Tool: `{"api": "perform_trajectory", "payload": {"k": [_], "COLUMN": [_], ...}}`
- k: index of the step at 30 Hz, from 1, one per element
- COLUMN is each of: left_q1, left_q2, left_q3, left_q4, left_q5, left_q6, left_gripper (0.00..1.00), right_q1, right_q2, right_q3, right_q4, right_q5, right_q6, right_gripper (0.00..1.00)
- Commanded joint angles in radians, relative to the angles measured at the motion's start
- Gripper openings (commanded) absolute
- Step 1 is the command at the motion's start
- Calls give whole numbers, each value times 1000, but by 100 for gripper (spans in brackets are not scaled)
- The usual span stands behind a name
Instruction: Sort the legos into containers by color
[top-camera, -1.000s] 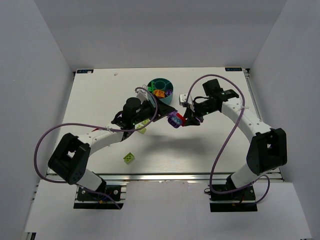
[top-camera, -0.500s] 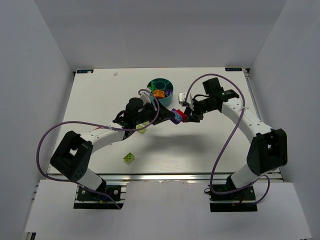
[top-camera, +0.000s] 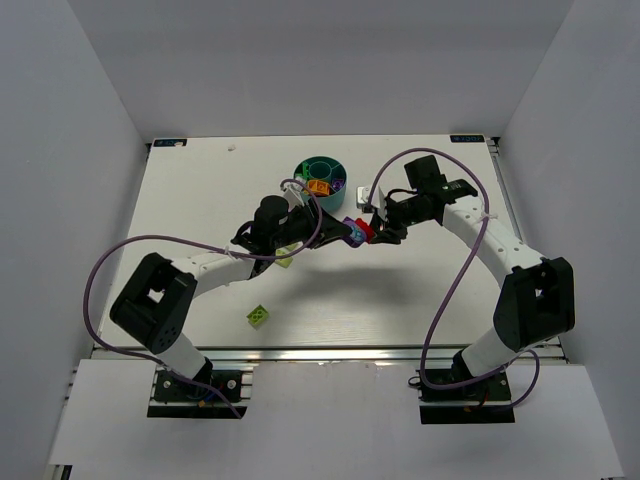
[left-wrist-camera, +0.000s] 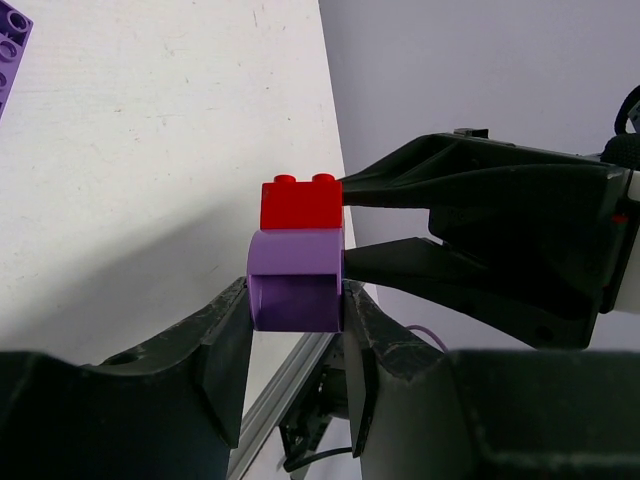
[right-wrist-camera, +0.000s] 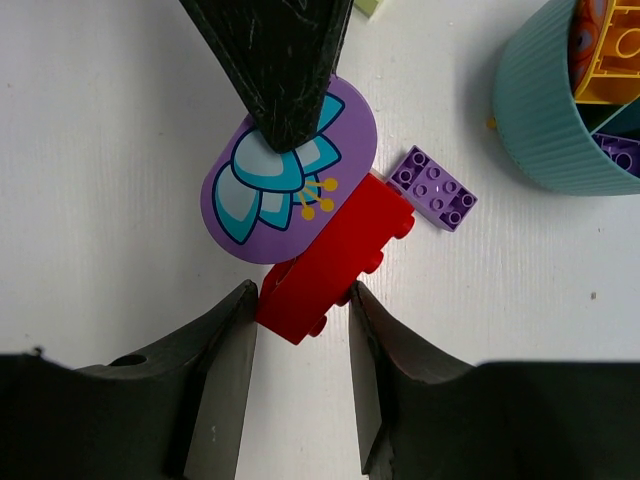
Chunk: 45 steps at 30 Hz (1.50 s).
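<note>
Grip tightened, left hand (left-wrist-camera: 295, 322) now clamping purple brick (left-wrist-camera: 296, 268), right hand (right-wrist-camera: 300, 318) holding attached red brick (right-wrist-camera: 340, 245)

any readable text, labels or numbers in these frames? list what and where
No text is legible in any view.
far-left blue sticker at the table corner: too small to read.
far-right blue sticker at the opposite far corner: too small to read.
purple brick: printed flower only, no letters.
red brick: plain, no marking.
</note>
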Motion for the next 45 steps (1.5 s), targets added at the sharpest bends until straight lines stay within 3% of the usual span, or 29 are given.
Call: {"api": "perform_trajectory", "payload": {"k": [1, 3, 6, 12, 24, 29, 36, 41, 45], "left_q1": [-10, -10, -5, 32, 82, 93, 96, 96, 96], "left_q2": [-4, -10, -33, -109, -128, -129, -122, -41, 67], "left_q3": [18, 18, 28, 46, 92, 239, 391, 511, 690], "left_q4": [69, 51, -29, -204, -307, -478, -589, -631, -725], "left_q5": [53, 47, 15, -44, -45, -117, -235, -269, -277], "left_q6": [-11, 0, 49, 153, 234, 372, 559, 733, 814], "left_gripper": [19, 8, 1, 0, 0, 0, 0, 0, 0], "right_q1": [21, 20, 7, -48, -80, -92, -96, -100, -108], "right_q2": [-38, -36, -32, -29, -29, -30, -33, -35, -32], "right_q3": [-11, -17, -31, -55, -82, -100, -117, -124, -123], "right_q4": [51, 78, 135, 213, 267, 287, 305, 318, 322], "right_q5": [-56, -35, 2, 31, 47, 61, 59, 59, 65], "right_q6": [18, 49, 123, 215, 269, 301, 339, 357, 374], "right_gripper": [0, 0, 0, 0, 0, 0, 0, 0, 0]}}
